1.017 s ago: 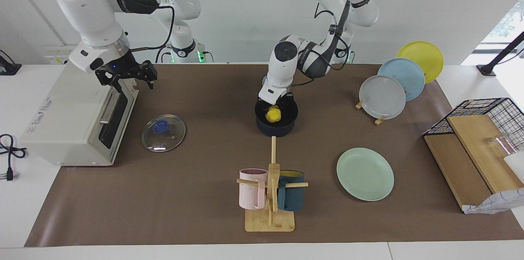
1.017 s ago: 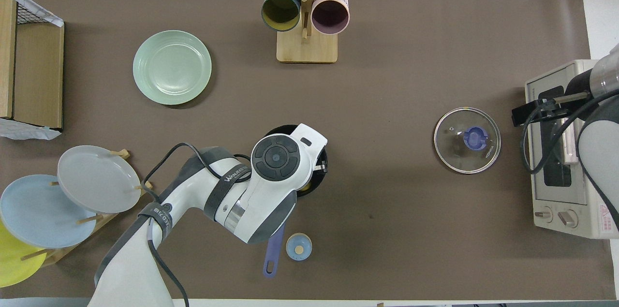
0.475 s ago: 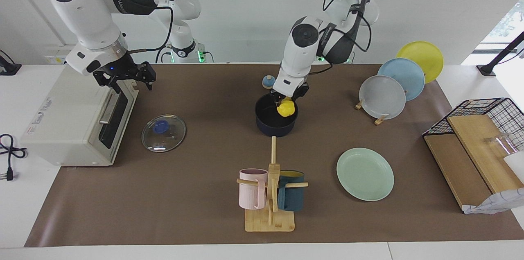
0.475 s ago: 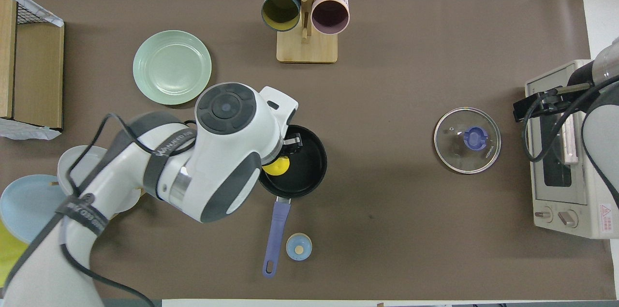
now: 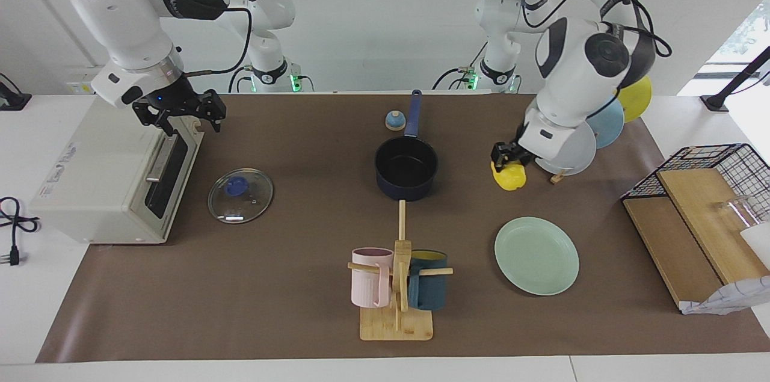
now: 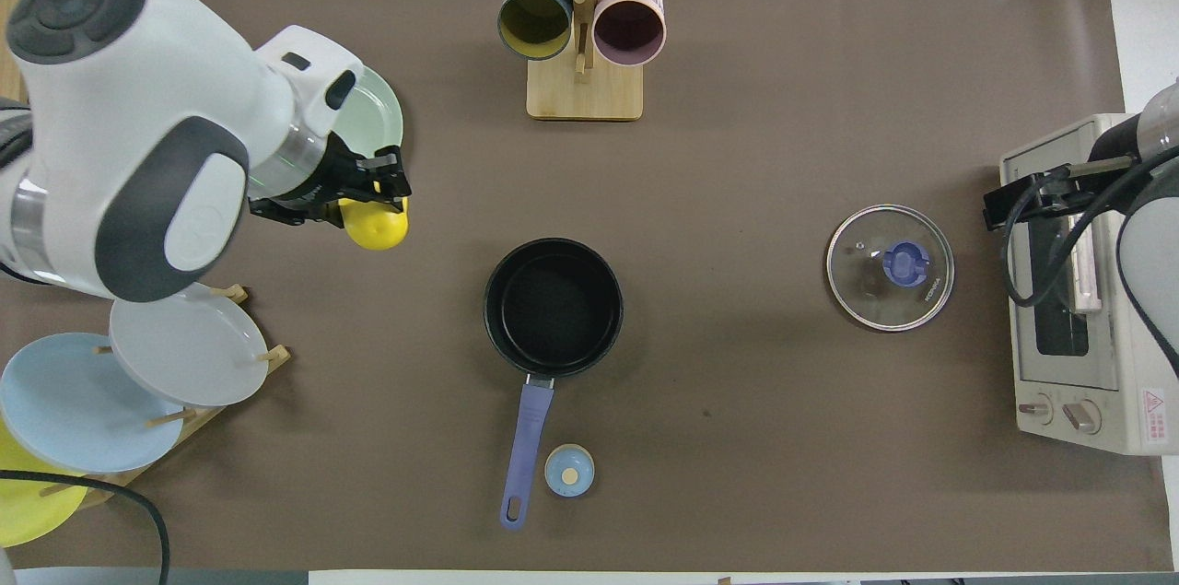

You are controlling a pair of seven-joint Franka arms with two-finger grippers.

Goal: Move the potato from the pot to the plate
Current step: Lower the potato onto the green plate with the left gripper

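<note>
My left gripper (image 5: pixel 509 164) (image 6: pixel 368 198) is shut on the yellow potato (image 5: pixel 510 177) (image 6: pixel 375 228) and holds it in the air over the brown mat, between the pot and the plate. The navy pot (image 5: pixel 406 168) (image 6: pixel 554 294) stands in the middle of the mat with its black inside bare and its blue handle (image 6: pixel 523 449) pointing toward the robots. The mint-green plate (image 5: pixel 536 255) (image 6: pixel 376 110) lies farther from the robots; the left arm covers most of it in the overhead view. My right gripper (image 5: pixel 183 110) waits over the toaster oven.
A glass lid (image 5: pixel 240 194) (image 6: pixel 890 265) lies beside the toaster oven (image 5: pixel 114 171) (image 6: pixel 1078 281). A mug rack (image 5: pixel 397 286) (image 6: pixel 582 23) stands at the mat's edge farthest from the robots. A plate rack (image 5: pixel 577 129) (image 6: pixel 138 364), a small blue knob (image 6: pixel 569 470) and a wire basket (image 5: pixel 710 189) are also there.
My left gripper has lifted the potato out of the pot and carried it toward the left arm's end of the table, close to the plate. The pot is now empty.
</note>
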